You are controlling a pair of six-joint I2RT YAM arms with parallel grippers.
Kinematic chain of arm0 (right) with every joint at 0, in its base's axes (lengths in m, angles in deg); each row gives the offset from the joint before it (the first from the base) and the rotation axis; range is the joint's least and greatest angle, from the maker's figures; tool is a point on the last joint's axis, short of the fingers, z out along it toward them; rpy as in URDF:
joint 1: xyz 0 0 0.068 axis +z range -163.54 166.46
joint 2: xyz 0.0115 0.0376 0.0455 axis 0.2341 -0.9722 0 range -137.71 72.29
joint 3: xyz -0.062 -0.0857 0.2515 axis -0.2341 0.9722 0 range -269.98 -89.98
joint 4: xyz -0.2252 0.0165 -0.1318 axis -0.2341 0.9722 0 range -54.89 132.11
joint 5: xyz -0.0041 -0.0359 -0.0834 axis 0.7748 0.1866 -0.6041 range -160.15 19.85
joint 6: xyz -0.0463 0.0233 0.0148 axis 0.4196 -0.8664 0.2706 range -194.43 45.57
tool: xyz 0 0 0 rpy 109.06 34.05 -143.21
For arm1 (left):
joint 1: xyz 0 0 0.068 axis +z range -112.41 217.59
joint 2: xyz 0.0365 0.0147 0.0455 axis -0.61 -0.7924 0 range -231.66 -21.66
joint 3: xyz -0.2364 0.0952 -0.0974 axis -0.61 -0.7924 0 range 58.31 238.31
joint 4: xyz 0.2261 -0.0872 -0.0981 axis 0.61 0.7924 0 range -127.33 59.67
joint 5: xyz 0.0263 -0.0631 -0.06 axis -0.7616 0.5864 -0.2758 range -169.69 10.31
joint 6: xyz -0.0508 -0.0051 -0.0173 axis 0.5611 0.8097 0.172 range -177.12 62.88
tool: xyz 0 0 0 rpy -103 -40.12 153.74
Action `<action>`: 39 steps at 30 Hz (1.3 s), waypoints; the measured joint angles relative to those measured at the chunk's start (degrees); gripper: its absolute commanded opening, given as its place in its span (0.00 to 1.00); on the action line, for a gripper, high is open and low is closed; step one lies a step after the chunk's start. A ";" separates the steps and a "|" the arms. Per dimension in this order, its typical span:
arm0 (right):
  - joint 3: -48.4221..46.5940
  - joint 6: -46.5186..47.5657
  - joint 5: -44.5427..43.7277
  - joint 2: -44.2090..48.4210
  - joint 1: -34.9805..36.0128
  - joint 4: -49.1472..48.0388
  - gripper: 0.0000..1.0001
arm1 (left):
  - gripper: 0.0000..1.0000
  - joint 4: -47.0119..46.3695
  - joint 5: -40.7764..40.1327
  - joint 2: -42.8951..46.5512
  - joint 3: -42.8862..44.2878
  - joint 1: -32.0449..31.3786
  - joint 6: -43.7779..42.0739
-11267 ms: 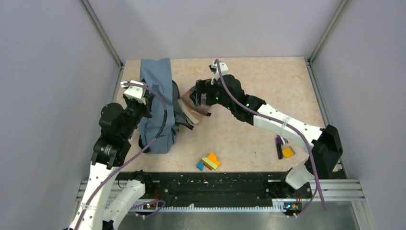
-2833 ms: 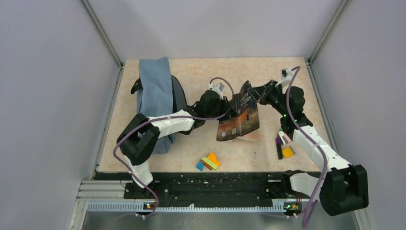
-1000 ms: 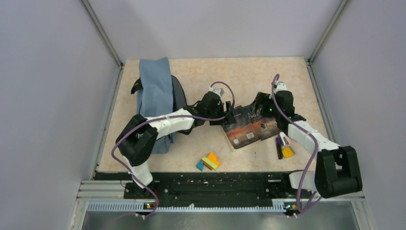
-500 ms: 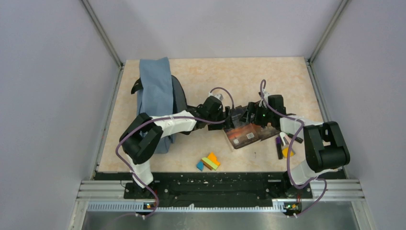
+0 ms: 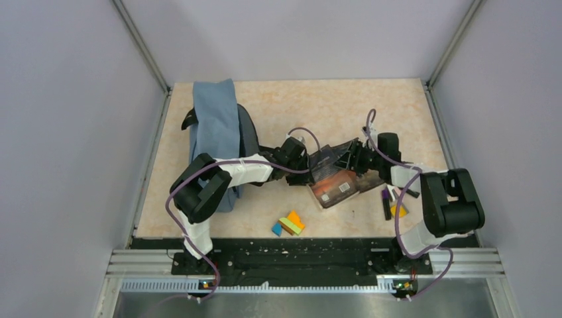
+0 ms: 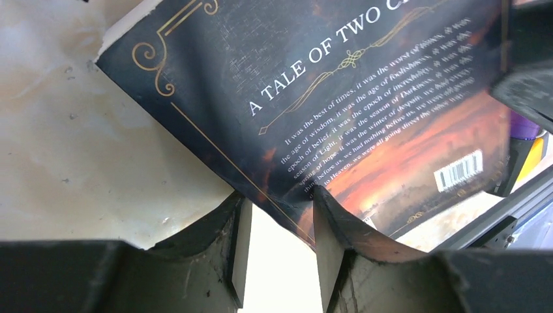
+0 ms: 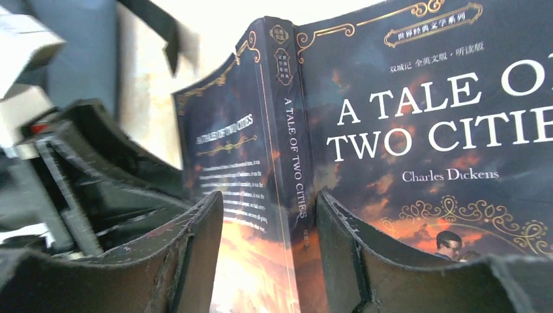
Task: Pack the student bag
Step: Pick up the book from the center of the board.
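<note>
The slate-blue student bag (image 5: 215, 126) lies at the table's left with black straps. A dark paperback, "A Tale of Two Cities" (image 5: 337, 185), lies splayed cover-up at mid-table. My left gripper (image 5: 313, 169) is open at the book's left edge. In the left wrist view the back cover (image 6: 339, 98) reaches the fingertips of the open left gripper (image 6: 282, 241). My right gripper (image 5: 350, 156) is open over the book's far side. In the right wrist view the right gripper (image 7: 269, 248) stands wide apart either side of the book's spine (image 7: 287, 130).
Coloured blocks (image 5: 288, 224) lie near the front edge. A purple marker and a yellow block (image 5: 392, 205) lie right of the book. The black rail (image 5: 291, 255) runs along the front. Grey walls enclose the table.
The book went from upright between both grippers to splayed on the table. The right arm folded low and moved left over the book. The left gripper stayed at its left edge.
</note>
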 measured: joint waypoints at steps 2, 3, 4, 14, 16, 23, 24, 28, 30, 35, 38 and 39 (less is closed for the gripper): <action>0.44 -1.07 1.42 1.77 -0.11 -0.81 0.47 | 0.39 0.37 -0.02 0.24 -0.13 0.07 0.00; 0.44 -1.40 2.27 2.80 -0.11 -0.81 0.46 | 0.38 0.44 -0.02 0.28 -0.20 0.09 0.00; 0.44 -1.49 3.32 3.76 -0.11 -0.74 0.45 | 0.38 0.48 0.00 0.33 -0.24 0.11 0.00; -0.57 7.06 2.45 5.20 2.08 3.48 0.37 | 0.35 0.81 0.15 0.63 -0.28 0.17 -0.59; -0.76 8.94 0.26 5.16 2.89 4.31 0.26 | 0.35 0.87 0.17 0.63 -0.28 0.20 -0.74; -0.76 10.82 -3.48 4.22 3.50 4.61 0.00 | 0.36 1.18 0.07 0.87 -0.28 0.22 -1.11; -0.76 10.78 -3.72 4.26 3.58 4.63 0.00 | 0.37 1.18 0.02 0.90 -0.28 0.22 -1.22; -0.63 10.12 -5.05 6.60 4.42 5.81 0.00 | 0.53 1.18 -0.24 1.38 -0.33 0.13 -2.73; -0.28 9.46 -5.49 10.34 5.55 7.52 0.00 | 0.63 1.33 -0.59 2.08 -0.55 -0.07 -4.20; -0.55 9.09 -5.60 23.37 7.82 12.46 0.00 | 0.75 1.20 -0.20 9.03 -0.70 -0.66 -8.98; -2.71 9.68 -6.21 28.02 7.89 16.00 0.00 | 0.78 1.18 0.48 15.23 -0.68 -0.79 -12.57; -3.52 9.90 -6.38 28.79 7.89 17.00 0.00 | 0.79 1.16 0.90 17.49 -0.68 -0.76 -13.84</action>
